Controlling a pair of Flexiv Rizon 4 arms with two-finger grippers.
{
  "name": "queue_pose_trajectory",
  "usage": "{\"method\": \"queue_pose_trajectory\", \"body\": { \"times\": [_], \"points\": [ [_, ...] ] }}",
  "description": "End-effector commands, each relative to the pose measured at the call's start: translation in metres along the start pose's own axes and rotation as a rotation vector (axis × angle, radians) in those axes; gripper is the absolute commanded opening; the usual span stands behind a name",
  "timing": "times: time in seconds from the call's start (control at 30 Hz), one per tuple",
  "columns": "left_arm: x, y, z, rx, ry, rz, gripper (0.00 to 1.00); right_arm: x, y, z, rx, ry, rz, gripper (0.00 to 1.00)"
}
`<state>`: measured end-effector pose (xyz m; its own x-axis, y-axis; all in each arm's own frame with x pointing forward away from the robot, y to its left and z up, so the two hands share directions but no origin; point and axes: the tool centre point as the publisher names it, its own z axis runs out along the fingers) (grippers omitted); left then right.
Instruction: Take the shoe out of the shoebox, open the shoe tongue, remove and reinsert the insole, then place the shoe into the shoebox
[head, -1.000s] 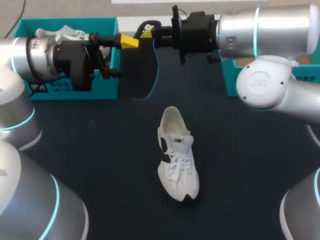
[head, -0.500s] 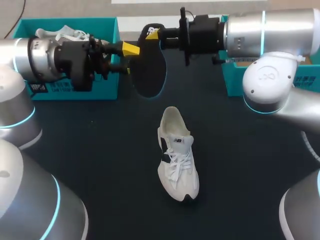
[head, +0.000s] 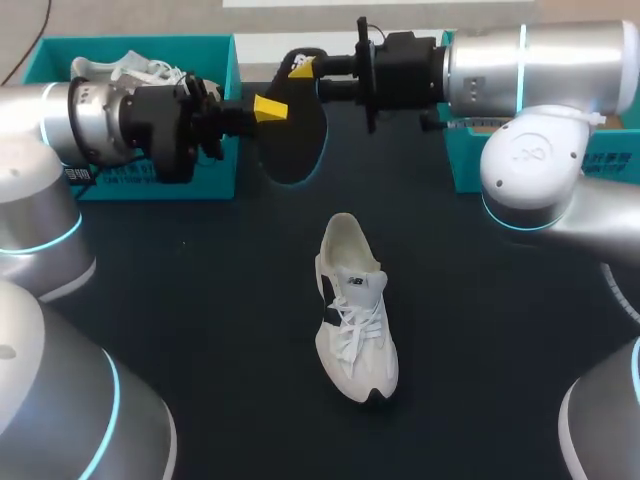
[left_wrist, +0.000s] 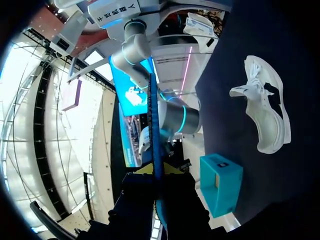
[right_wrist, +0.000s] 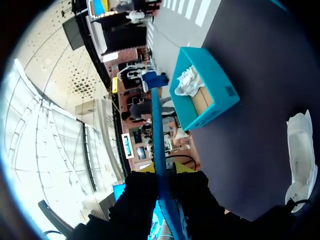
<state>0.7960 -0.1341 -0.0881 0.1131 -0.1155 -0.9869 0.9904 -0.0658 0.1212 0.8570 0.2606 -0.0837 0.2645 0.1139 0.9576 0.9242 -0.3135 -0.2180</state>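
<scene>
Left tool (head: 266, 108) and right tool (head: 301, 68) both clamp the insole (head: 295, 150).

**2 arms, 1 shared grip**

The silver left arm (head: 90, 125) comes in level from the left, black wrist pointing right. The left end effector (head: 268, 108) has its 2 yellow-tipped fingers pressed on both faces of the black, blue-edged insole (head: 295, 145). The silver right arm (head: 540, 60) lies level from the right. The right end effector (head: 303, 68) pinches the insole's far end. Each wrist view shows the insole edge-on between closed fingers.
</scene>
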Motion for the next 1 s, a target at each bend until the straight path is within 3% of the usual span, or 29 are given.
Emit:
{"method": "queue_pose_trajectory", "body": {
  "times": [0.03, 0.13, 0.33, 0.67, 0.77, 0.9, 1.0],
  "points": [
    [-0.003, -0.004, -0.012, 0.000, -0.008, 0.000, 0.00, -0.008, 0.002, -0.017, -0.002, 0.044, -0.021, 1.00],
    [-0.007, -0.006, -0.017, 0.000, 0.004, -0.007, 0.00, -0.012, 0.002, -0.028, -0.014, 0.039, -0.065, 1.00],
    [-0.008, -0.007, -0.018, 0.020, 0.025, -0.015, 0.00, -0.012, 0.003, -0.028, -0.029, 0.034, -0.083, 1.00],
    [-0.007, -0.005, -0.044, -0.059, 0.095, -0.015, 0.00, -0.012, 0.003, -0.028, -0.029, 0.034, -0.083, 1.00],
    [-0.006, -0.007, -0.042, -0.056, 0.089, -0.019, 0.00, -0.010, 0.012, -0.049, 0.138, 0.219, -0.118, 1.00],
    [-0.006, -0.007, -0.038, -0.051, 0.079, -0.019, 0.00, -0.022, 0.031, -0.079, 0.215, 0.309, -0.197, 1.00],
    [-0.006, -0.006, -0.037, -0.046, 0.074, -0.020, 0.00, -0.027, 0.037, -0.095, 0.267, 0.309, -0.256, 1.00]
  ]
}}
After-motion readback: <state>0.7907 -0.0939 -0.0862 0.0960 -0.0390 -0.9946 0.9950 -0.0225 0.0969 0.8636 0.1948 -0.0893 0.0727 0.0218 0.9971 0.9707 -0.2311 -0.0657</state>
